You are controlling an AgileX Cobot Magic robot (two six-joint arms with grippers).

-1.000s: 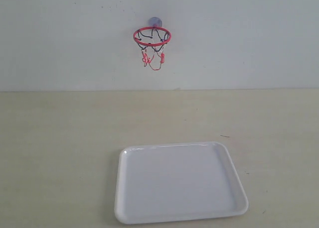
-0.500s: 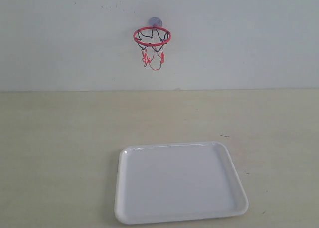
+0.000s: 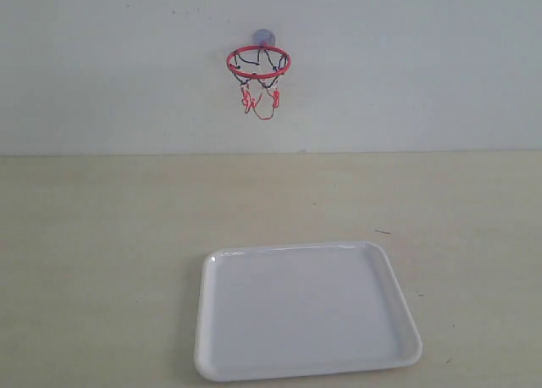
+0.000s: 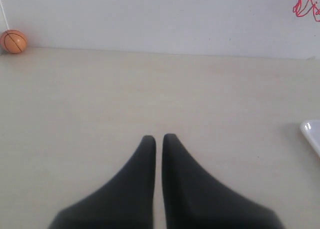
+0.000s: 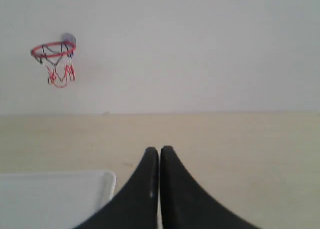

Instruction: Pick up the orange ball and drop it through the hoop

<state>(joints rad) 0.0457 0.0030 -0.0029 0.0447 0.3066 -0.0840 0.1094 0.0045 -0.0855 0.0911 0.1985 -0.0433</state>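
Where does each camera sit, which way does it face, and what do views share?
Exterior: fronts the table, facing the wall and its hoop beyond the white tray; no robot parts.
Left wrist: low behind the shut left gripper, facing the wall and orange ball.
Right wrist: behind the shut right gripper, facing the wall.
Shared: all three show hoop and tray.

Pale beige tabletop [image 3: 102,235], bearing a white rectangular tray [image 3: 306,312] lying flat and an orange ball [image 4: 13,41] resting well apart, beside the wall [image 4: 150,14].
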